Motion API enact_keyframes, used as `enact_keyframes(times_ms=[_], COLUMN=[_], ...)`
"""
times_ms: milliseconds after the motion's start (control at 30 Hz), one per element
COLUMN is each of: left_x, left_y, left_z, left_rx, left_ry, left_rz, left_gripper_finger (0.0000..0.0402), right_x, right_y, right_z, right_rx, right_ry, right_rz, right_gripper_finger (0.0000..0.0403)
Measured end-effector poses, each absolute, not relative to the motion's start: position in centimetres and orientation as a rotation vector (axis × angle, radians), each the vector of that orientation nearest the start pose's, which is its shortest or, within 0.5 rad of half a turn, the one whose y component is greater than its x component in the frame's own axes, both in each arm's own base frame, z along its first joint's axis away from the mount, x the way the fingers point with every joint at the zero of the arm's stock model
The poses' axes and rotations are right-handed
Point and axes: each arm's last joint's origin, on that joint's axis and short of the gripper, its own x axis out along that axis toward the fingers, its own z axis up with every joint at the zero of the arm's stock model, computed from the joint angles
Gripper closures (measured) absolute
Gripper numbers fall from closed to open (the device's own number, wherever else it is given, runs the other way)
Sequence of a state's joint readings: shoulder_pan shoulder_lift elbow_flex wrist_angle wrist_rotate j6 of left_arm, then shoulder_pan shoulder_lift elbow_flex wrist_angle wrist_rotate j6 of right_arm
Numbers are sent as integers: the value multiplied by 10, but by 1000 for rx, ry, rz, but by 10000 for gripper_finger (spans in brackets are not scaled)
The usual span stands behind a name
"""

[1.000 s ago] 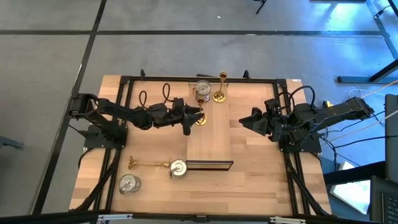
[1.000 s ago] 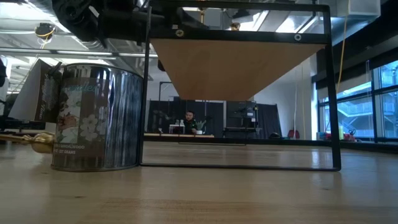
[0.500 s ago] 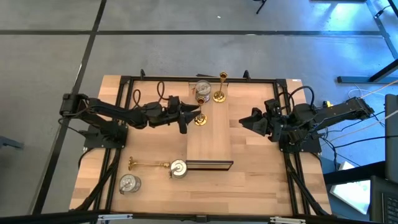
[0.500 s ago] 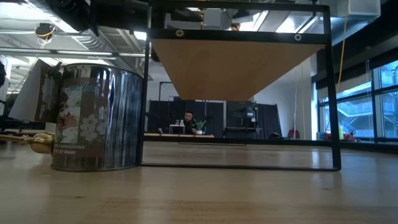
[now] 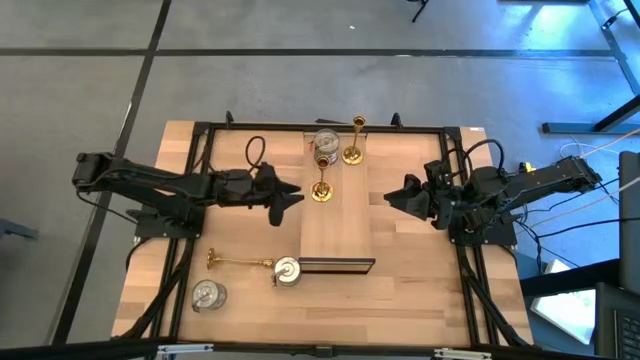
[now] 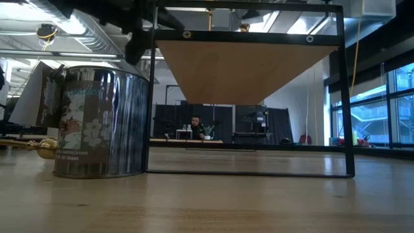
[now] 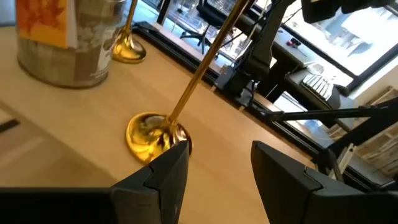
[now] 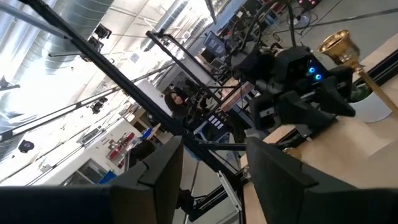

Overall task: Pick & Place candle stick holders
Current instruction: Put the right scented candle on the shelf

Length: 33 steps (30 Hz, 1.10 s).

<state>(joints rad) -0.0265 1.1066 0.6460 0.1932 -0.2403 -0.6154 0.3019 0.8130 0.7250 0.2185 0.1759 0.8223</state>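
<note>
Glossy gold-metal holder (image 7: 153, 132), matt wooden table (image 5: 410, 270)

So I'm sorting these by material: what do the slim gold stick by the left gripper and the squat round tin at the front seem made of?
The slim gold candle stick holder looks like polished brass or gold-plated metal, judging by its mirror-like glints. The squat silvery round cup looks like shiny ribbed tin with a printed floral label.

Wooden table (image 5: 410, 270) carries a board (image 5: 335, 225), gold sticks (image 5: 240, 263), silvery cups (image 5: 208, 294)

Cut off by the frame edge: gold stick (image 7: 205, 59) top and silvery cup (image 7: 59, 40) upper part, wrist view.
</note>
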Motion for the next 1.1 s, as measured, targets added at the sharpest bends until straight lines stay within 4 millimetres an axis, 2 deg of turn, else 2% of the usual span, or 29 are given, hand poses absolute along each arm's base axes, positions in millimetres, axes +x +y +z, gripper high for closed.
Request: enact_keyframes(times_ms=[200, 433, 667, 833, 1000, 1100], left_x=[237, 233, 224, 218, 227, 237], left_y=[-11, -51, -93, -120, -145, -157], left_z=[264, 271, 275, 268, 273, 276], left_rx=[-769, -957, -1145, -1278, -1345, -1331], left_ry=[205, 237, 162, 212, 301, 422], left_rz=[146, -63, -51, -38, -40, -23], left_gripper_finger=[231, 231, 231, 231, 231, 232], right_x=[176, 172, 166, 161, 158, 157], right_y=[53, 63, 78, 88, 93, 95], right_z=[346, 346, 346, 346, 345, 345], right_rx=[849, 874, 850, 807, 793, 782], right_ry=[-20, 80, 125, 135, 142, 150], right_rz=[283, 490, 597, 652, 663, 674], right_gripper_finger=[222, 222, 222, 222, 221, 221])
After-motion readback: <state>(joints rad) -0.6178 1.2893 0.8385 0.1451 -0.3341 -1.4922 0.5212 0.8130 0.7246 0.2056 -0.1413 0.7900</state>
